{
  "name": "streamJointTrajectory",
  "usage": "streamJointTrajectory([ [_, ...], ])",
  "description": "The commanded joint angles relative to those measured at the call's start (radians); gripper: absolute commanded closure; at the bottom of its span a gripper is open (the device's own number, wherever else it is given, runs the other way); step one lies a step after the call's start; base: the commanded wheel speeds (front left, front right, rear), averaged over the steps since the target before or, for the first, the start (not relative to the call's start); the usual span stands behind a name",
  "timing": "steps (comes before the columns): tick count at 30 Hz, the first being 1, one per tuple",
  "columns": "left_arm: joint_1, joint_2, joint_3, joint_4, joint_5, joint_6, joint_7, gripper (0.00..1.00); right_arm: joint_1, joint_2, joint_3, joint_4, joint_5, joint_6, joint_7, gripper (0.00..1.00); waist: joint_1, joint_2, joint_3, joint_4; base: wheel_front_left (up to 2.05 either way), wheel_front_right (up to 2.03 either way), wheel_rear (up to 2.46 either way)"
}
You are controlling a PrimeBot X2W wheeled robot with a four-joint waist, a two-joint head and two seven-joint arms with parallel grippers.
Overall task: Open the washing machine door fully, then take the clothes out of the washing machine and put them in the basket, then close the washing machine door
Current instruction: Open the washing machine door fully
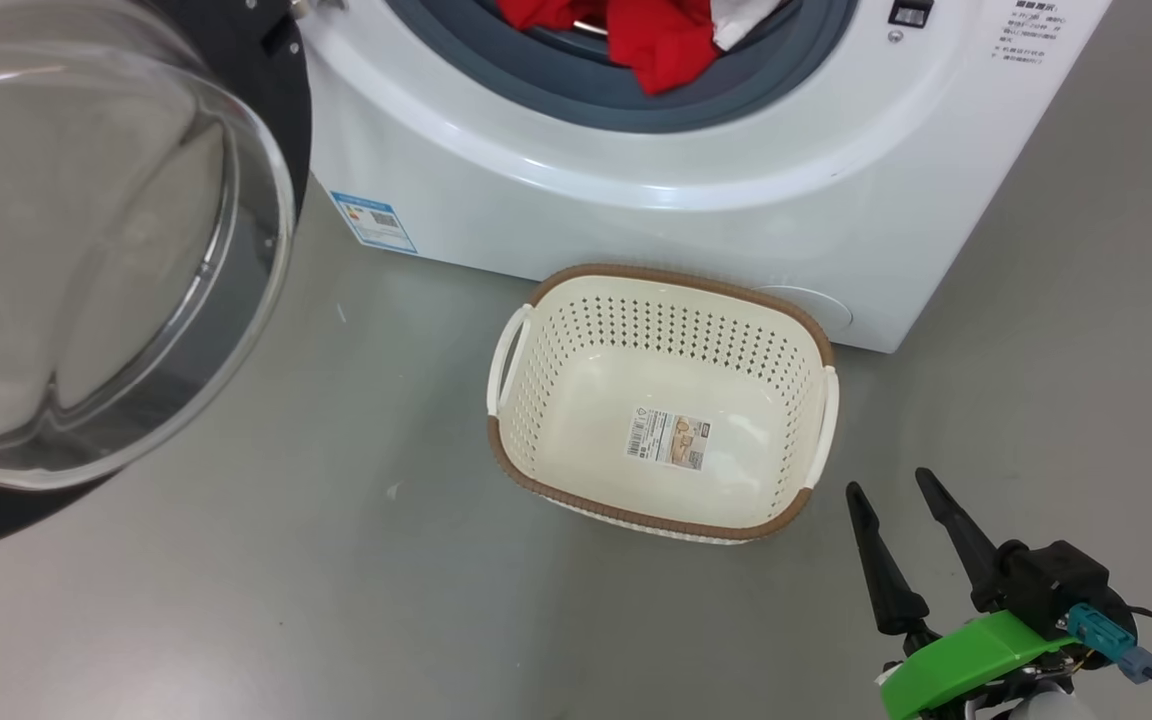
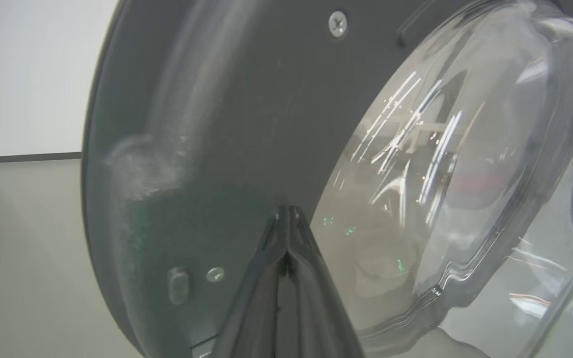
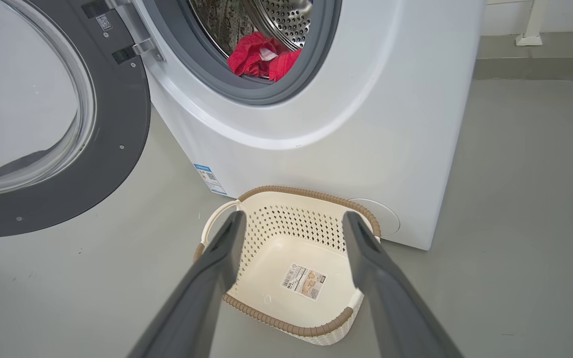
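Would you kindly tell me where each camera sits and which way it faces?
Head view: on the head, looking down at the washing machine, its open door and the empty basket; open right pincer lower right.
Left wrist view: on the left wrist, facing the door's rim and glass close up; shut left pincer at bottom.
Right wrist view: on the right wrist, facing the basket and the clothes in the machine; right pincer at bottom.
Head and right wrist views share basket, door, clothes.
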Motion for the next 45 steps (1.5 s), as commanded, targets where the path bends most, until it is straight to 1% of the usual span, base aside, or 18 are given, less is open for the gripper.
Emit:
streamJointTrajectory([
  [1,-0.029,0.074,0.038,-0.008,0.012,0.002,-0.005,1.0,-0.03,-0.004,0.027,-0.025,-0.012,0.006,-0.009,0.0,0.0,0.0,0.006,-0.005,0.0,0.0,0.0],
  [7,-0.059,0.103,0.065,0.046,0.033,0.002,-0.005,1.0,-0.038,-0.004,0.028,-0.025,-0.016,0.006,-0.009,0.0,0.0,0.0,0.015,-0.016,0.0,0.0,0.0],
  [11,-0.065,0.115,0.066,0.067,0.034,0.002,-0.005,1.0,-0.04,-0.003,0.026,-0.023,-0.016,0.006,-0.009,0.0,0.0,0.0,0.014,-0.019,0.0,0.0,0.0],
  [20,-0.029,0.11,0.026,0.051,0.001,0.002,-0.005,1.0,-0.033,-0.002,0.024,-0.02,-0.011,0.006,-0.009,0.0,0.0,0.0,-0.02,-0.011,0.0,0.0,0.0],
  [29,0.072,0.066,-0.057,-0.047,-0.051,0.002,-0.005,1.0,-0.015,0.001,0.033,-0.016,0.005,0.006,-0.009,0.0,0.0,0.0,-0.078,-0.009,0.0,0.0,0.0],
  [36,0.182,0.0,-0.103,-0.165,-0.063,0.002,-0.005,1.0,0.001,0.002,0.038,-0.017,0.019,0.006,-0.009,0.0,0.0,0.0,-0.121,-0.018,0.0,0.0,0.0],
  [37,0.182,0.0,-0.103,-0.165,-0.063,0.002,-0.005,1.0,0.001,0.002,0.038,-0.017,0.019,0.006,-0.009,0.0,0.0,0.0,-0.121,-0.018,0.0,0.0,0.0],
  [40,0.227,-0.027,-0.124,-0.216,-0.067,0.002,-0.005,1.0,0.01,0.002,0.039,-0.019,0.023,0.006,-0.009,0.0,0.0,0.0,-0.135,-0.023,0.0,0.0,0.0],
  [41,0.243,-0.038,-0.131,-0.233,-0.069,0.002,-0.005,0.98,0.013,0.002,0.039,-0.02,0.024,0.006,-0.009,0.0,0.0,0.0,-0.138,-0.026,0.0,0.0,0.0],
  [44,0.292,-0.081,-0.147,-0.289,-0.073,0.002,-0.005,0.85,0.021,0.002,0.034,-0.026,0.026,0.006,-0.009,0.0,0.0,0.0,-0.147,-0.033,0.0,0.0,0.0],
  [45,0.309,-0.092,-0.156,-0.306,-0.071,0.002,-0.005,0.73,0.025,0.002,0.032,-0.028,0.026,0.006,-0.009,0.0,0.0,0.0,-0.15,-0.036,0.0,0.0,0.0],
])
